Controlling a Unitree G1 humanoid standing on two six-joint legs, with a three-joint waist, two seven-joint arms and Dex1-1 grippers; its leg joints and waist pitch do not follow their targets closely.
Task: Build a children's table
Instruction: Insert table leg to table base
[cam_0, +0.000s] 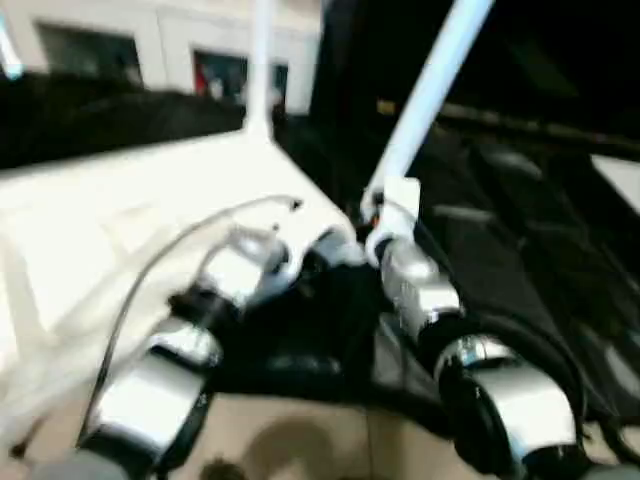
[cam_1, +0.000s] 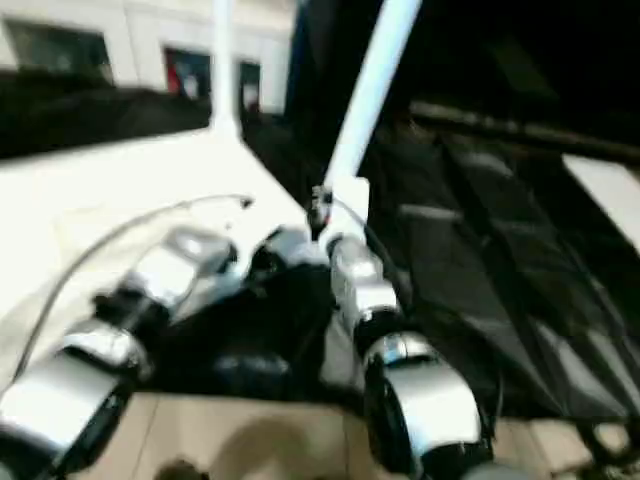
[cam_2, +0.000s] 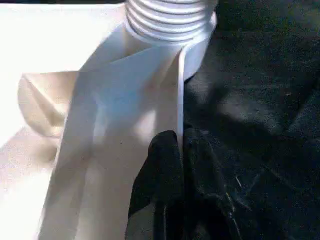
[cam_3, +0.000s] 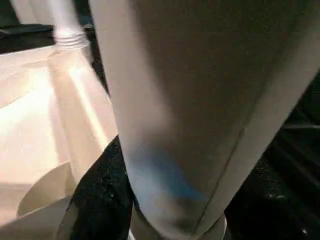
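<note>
Tabletop (cam_0: 120, 230), white and upside down, lies on the black-draped counter (cam_0: 520, 250) before both silver arms. Its thin edge wall is pinched in the clenched left pincer (cam_2: 180, 150), just below a threaded corner socket (cam_2: 170, 20). A white leg (cam_0: 430, 90) slants up from the right pincer (cam_0: 385, 225), clenched around its lower end. Beyond, another leg (cam_0: 262, 60) stands upright in the far corner.

No legible text or labels anywhere
</note>
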